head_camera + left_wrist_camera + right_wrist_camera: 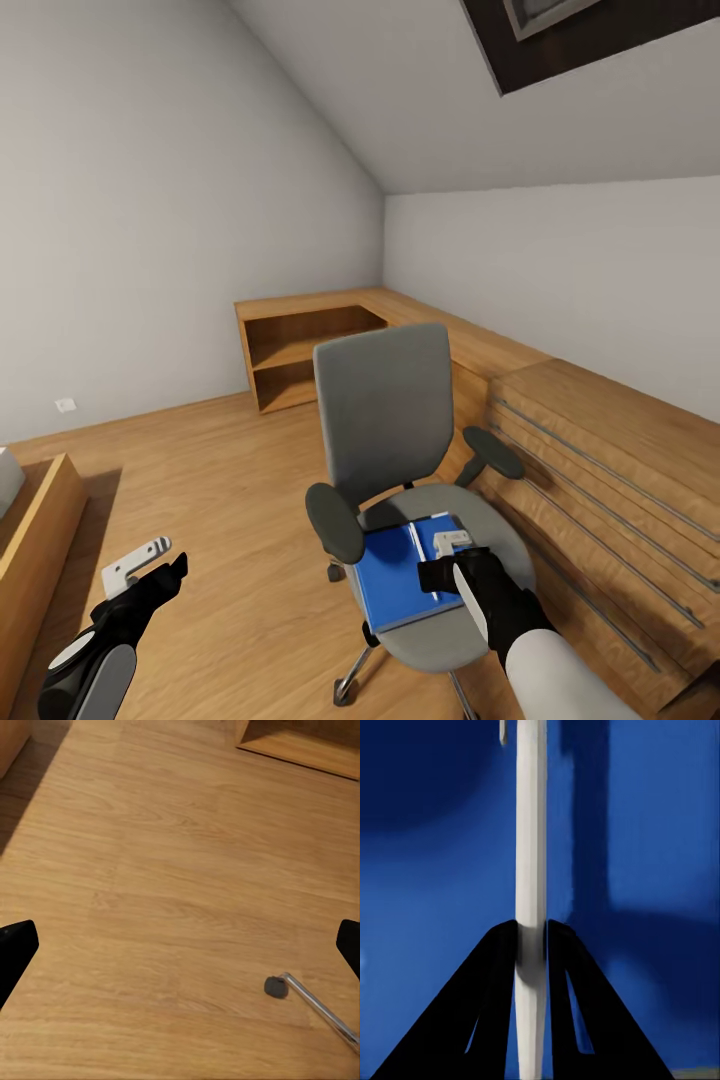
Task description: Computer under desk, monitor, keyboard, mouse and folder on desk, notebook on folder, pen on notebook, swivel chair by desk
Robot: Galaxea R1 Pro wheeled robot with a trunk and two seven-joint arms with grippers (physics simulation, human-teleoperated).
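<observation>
Fingers point(495, 997) of the right gripper point(532, 937) are pinching the pen point(530, 855) over the folder point(395, 575) on the swivel chair point(385, 420), while the left gripper point(180, 945) is hanging spread above the floor point(172, 870).

The folder point(400, 580) is being carried on the seat of the swivel chair point(385, 420), with the pen point(530, 870) being pinched above it by the right end effector point(532, 941).

— See the swivel chair point(395, 440)? Grey tall back, dark armrests, chrome star base on the wood floor, standing upright beside the low wooden cabinet.

— And the bright blue folder point(395, 575) lies flat on its seat, reaching the front edge.

— There's the pen point(530, 870) on it, a thin white stick, lying along the folder's blue cover.

— Pinched, really. The right pincer point(531, 934) has both black fingers pressed against the pen's sides, low over the folder.
</observation>
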